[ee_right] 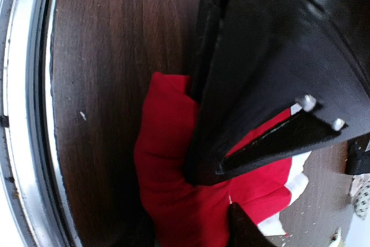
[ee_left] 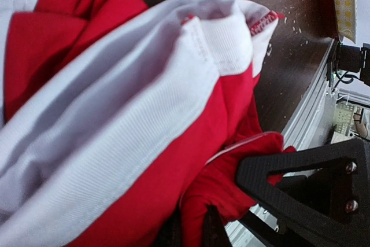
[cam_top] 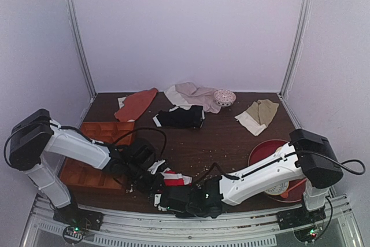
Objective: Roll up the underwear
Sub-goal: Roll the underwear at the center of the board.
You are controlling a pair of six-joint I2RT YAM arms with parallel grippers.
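Observation:
The red underwear [cam_top: 173,177], with white stripes, lies bunched near the table's front edge between both grippers. My left gripper [cam_top: 153,180] reaches in from the left. In the left wrist view its fingers [ee_left: 193,224] pinch a red fold, and the red and white fabric [ee_left: 144,114] fills the frame. My right gripper [cam_top: 173,196] comes in from the right, just in front of the bundle. In the right wrist view its fingers [ee_right: 191,229] sit on either side of the rolled red fabric [ee_right: 167,166]. The left gripper's black body [ee_right: 272,67] hides part of the fabric.
An orange compartment tray [cam_top: 87,166] stands at the left and a red plate [cam_top: 263,150] at the right. Black briefs [cam_top: 180,117], a beige garment [cam_top: 260,114], a pale garment [cam_top: 193,93], an orange-red cloth [cam_top: 136,105] and a small bowl [cam_top: 224,96] lie at the back. The metal front rail [ee_right: 23,143] runs close by.

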